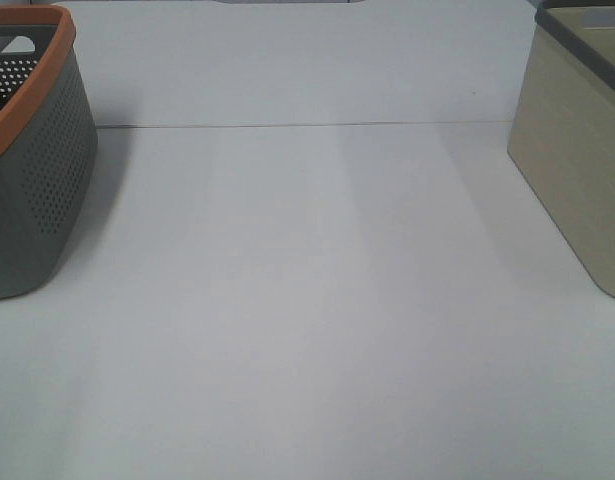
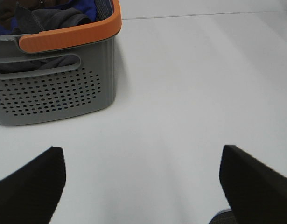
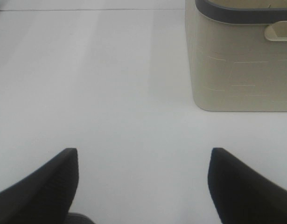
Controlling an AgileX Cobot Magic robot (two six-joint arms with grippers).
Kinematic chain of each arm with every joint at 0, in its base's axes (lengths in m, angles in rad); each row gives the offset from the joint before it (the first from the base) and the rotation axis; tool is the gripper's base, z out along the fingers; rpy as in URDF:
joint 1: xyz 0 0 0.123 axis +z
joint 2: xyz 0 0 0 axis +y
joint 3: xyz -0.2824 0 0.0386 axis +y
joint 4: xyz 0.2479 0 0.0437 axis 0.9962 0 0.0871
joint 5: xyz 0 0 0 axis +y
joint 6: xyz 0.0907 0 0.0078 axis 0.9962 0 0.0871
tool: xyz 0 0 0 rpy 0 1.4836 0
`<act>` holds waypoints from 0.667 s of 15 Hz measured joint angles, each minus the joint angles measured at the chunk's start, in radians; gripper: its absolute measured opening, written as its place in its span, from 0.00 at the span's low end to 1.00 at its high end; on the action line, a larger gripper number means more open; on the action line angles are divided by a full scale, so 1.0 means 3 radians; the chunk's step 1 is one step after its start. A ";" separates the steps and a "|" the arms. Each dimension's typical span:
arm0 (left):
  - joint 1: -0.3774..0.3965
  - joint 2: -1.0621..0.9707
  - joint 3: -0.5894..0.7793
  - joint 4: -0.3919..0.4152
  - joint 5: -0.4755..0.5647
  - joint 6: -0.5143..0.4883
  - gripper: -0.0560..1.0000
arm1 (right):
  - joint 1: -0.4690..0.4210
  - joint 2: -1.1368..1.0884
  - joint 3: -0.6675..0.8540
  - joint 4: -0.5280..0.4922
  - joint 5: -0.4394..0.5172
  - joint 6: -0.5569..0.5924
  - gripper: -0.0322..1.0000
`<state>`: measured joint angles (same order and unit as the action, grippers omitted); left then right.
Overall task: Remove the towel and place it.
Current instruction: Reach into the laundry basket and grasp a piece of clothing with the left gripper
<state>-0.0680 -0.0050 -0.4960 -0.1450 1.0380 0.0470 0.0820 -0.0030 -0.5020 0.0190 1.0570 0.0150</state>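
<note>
ext high: at bench left edge, toward far-left corner, grey perforated plastic basket w/ orange rim (image 1: 49, 175). at right edge, toward far-right corner, cream plastic bin w/ dark grey rim (image 1: 567, 170). between them only plain white bench top (image 1: 307, 300). no arm or pincer in frame. can't make out any cloth inside basket from here.

left wrist: left gripper (image 2: 143, 186) spread wide, nothing held, hovering over bench near basket but apart from it. inside basket, bunched dark navy-grey terry towel (image 2: 54, 18), heaped about level w/ orange rim, also glimpsed thru handle slot. bright blue fabric (image 2: 85, 7) right beside it, prob. touching. can't tell tag or corners.

right wrist: right gripper (image 3: 143, 186) likewise released & empty, above bare bench, facing cream bin, apart from it. bin inside not visible.

progress, by judgement: nothing done yet. towel not grasped, not lifted, not placed. left to do: reach into basket w/ left gripper, pinch a top fold w/o dragging blue fabric along, lift clear of rim, carry out & set down. drop spot prob. open bench middle or cream bin; can't tell which from task wording.
</note>
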 joint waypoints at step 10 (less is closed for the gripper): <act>0.0000 0.0000 0.0000 0.0000 0.0000 0.0000 0.85 | 0.0000 0.0000 0.0000 0.0000 0.0000 0.0000 0.77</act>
<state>-0.0680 -0.0050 -0.4960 -0.1450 1.0380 0.0470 0.0820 -0.0030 -0.5020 0.0190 1.0570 0.0150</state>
